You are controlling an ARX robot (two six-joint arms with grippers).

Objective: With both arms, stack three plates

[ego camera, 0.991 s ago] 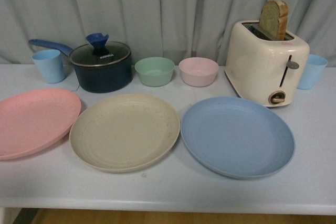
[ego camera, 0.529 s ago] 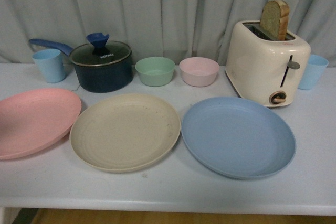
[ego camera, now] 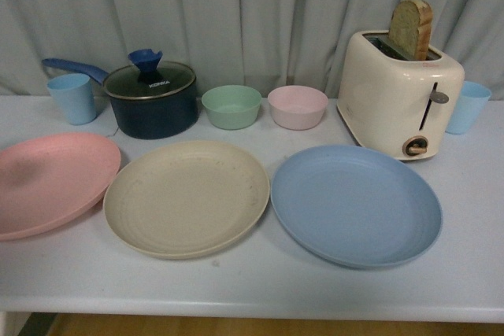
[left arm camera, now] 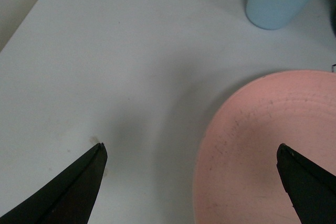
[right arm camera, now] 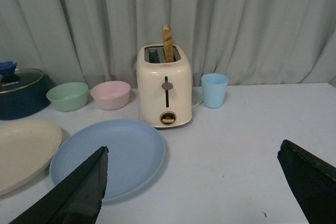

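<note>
- Three plates, all lying flat on the table [ego camera: 260, 289] in one row along its front edge, none stacked: pink plate [ego camera: 51, 182] at the left end, beige plate [ego camera: 187, 198] in the middle, blue plate [ego camera: 356, 204] right of middle.
- Neighbouring rims sit just beside each other; cannot tell whether they touch.
- Along the back edge, left to right: one light-blue left cup [ego camera: 72, 98], one dark saucepan [ego camera: 151, 104] with a glass lid, two small bowls (green bowl [ego camera: 231, 106], pink bowl [ego camera: 298, 106]), one cream toaster [ego camera: 400, 94], one light-blue right cup [ego camera: 468, 106]. Cups total two.
- One bread slice [ego camera: 411, 29] stands upright in the toaster slot.
- Left gripper [left arm camera: 190, 150]: spread wide, grasping nothing. One finger [left arm camera: 73, 192] is over bare table, the other over the pink plate, with the plate's rim between them.
- Right gripper [right arm camera: 193, 153]: spread wide, empty, held back and high, pointing nearly level toward the toaster.
</note>
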